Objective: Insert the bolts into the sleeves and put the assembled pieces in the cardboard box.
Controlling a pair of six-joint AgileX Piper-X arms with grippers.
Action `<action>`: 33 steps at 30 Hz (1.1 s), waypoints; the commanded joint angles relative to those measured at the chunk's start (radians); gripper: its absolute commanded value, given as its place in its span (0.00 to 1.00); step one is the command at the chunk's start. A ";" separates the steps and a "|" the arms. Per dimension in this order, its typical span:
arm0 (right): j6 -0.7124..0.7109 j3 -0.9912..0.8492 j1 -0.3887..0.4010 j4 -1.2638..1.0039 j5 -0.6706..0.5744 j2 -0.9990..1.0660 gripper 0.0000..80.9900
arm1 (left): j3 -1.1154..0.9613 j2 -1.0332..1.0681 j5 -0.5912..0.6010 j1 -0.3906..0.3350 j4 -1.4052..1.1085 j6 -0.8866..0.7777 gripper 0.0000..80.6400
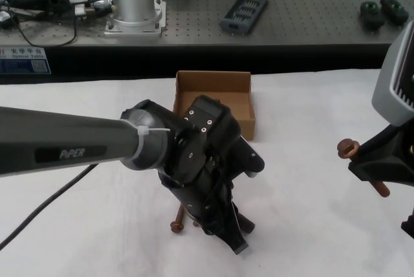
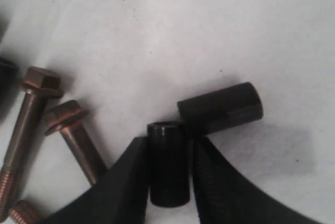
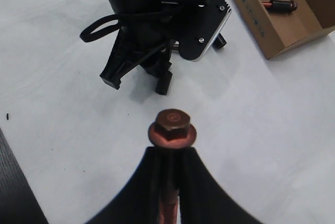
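The left arm [image 1: 65,147] stretches in from the bench's left edge. Its wrist is bent down, so the left claw [image 2: 170,141] points at the white bench [image 1: 310,238] near the middle of its near edge. Its fingers press both sides of a black sleeve [image 2: 168,166], clenched on it. A second sleeve [image 2: 220,108] lies just beside that one's open end, and loose bolts [image 2: 65,115] lie near. The right claw [image 3: 171,153] hangs over the bench's right edge, clamped on the shank of a copper bolt [image 3: 171,129] whose head sits just past the fingertips. The cardboard box [image 1: 213,81] sits mid-bench toward the far edge, with an assembled piece [image 3: 278,5] lying inside
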 commanded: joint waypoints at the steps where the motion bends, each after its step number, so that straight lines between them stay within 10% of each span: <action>1: -0.007 -0.003 -0.003 -0.003 -0.016 -0.009 0.02 | 0.001 0.024 -0.024 -0.003 0.021 0.005 0.07; 18: -0.007 -0.003 -0.003 -0.003 -0.016 -0.009 0.02 | 0.001 -0.187 -0.121 -0.003 0.086 -0.048 0.01; 33: 0.363 -0.003 -0.003 -0.331 -0.143 -0.005 0.02 | 0.003 -0.418 0.328 -0.003 0.076 -0.198 0.01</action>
